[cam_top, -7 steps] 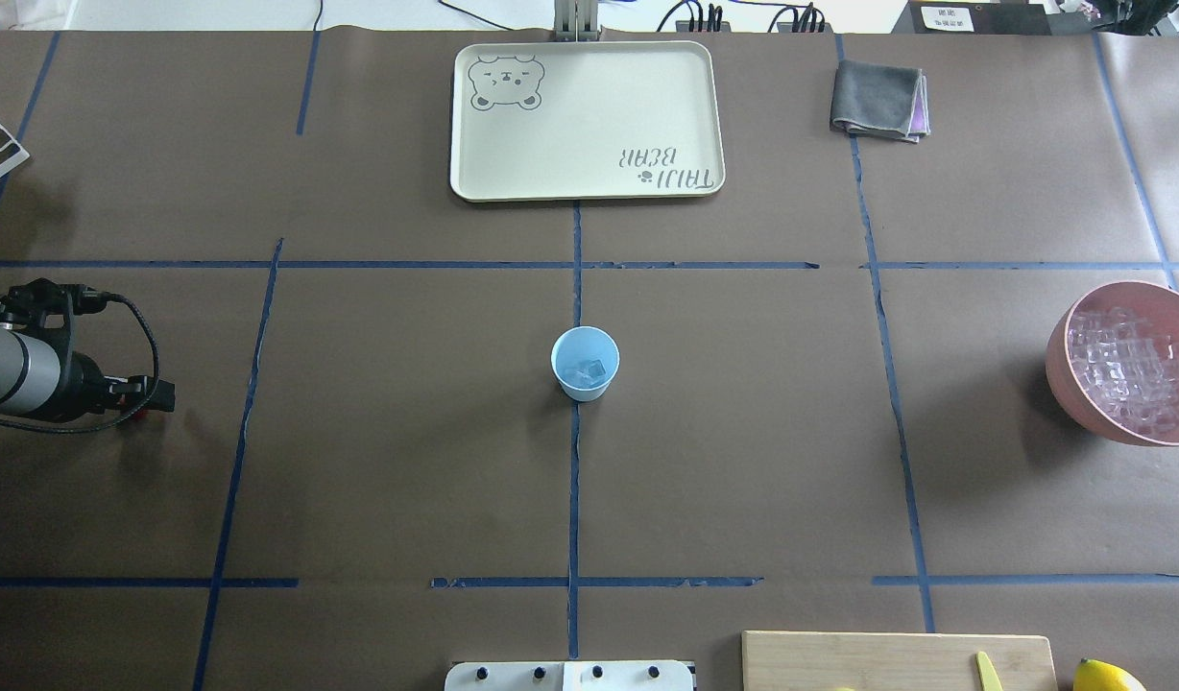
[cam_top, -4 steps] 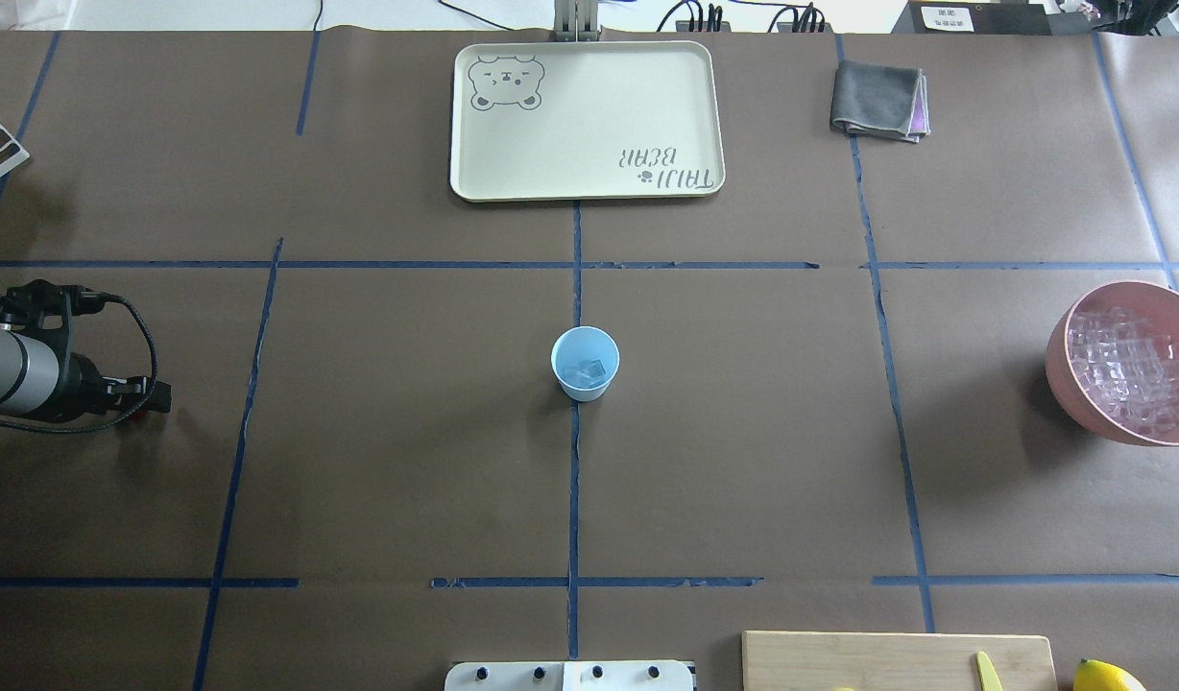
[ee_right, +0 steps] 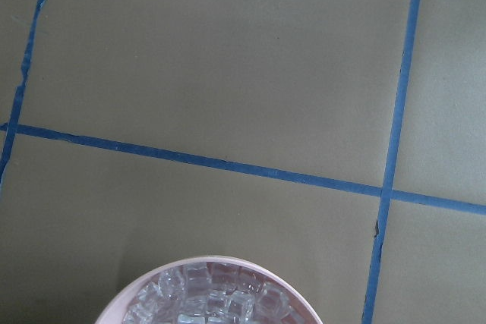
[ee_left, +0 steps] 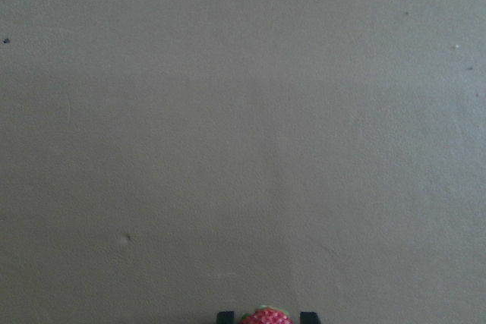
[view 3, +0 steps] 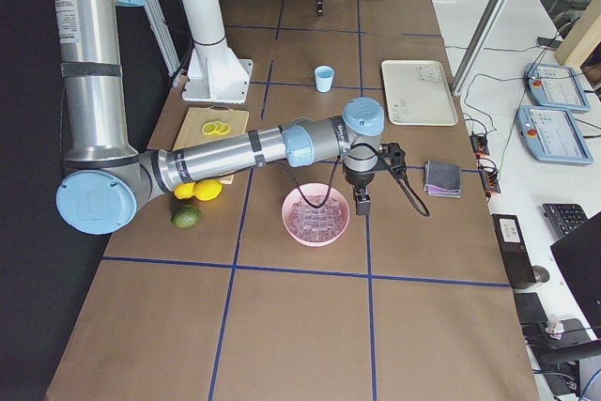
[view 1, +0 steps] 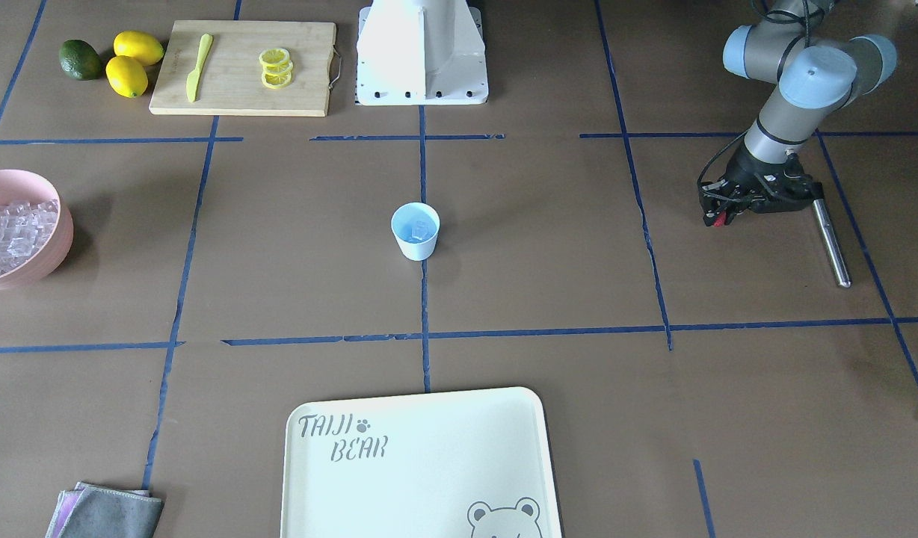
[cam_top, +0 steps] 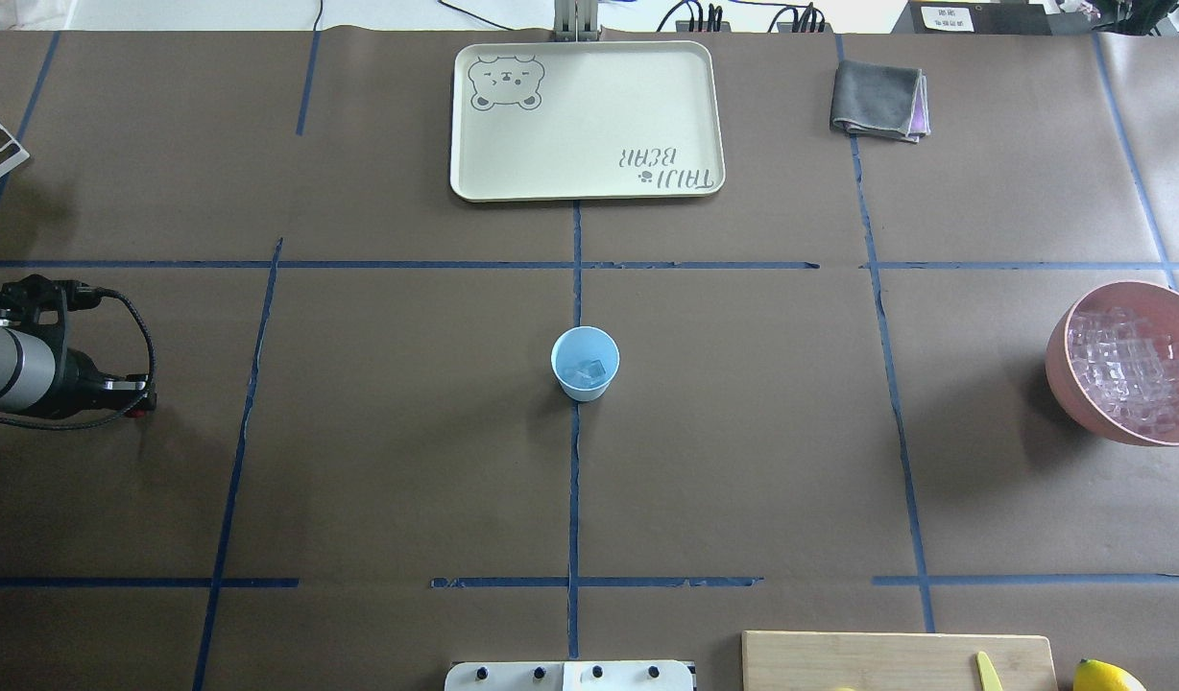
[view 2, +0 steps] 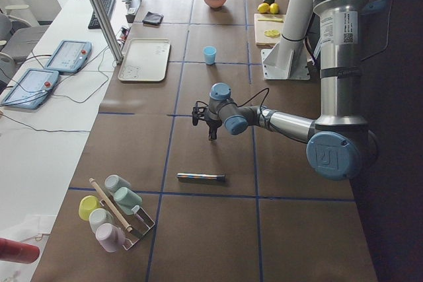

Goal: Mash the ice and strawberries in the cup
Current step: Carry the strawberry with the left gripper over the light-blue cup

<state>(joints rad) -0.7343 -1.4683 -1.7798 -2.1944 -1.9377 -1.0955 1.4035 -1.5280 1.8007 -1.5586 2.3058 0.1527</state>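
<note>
Red strawberry pinched by left gripper, well left of cup; could slip in transit. Right gripper jaws: cannot tell.

Light is bright and even, thrown from above. Shadows are kept soft: a diffuse patch is cast on the table beneath the left pincer. In the left wrist view the table ahead of the pincer is rendered soft and grainy. The strawberry between its fingertips is cropped and blurred. Mild glare is seen on the metal rod just beside the pincer.
</note>
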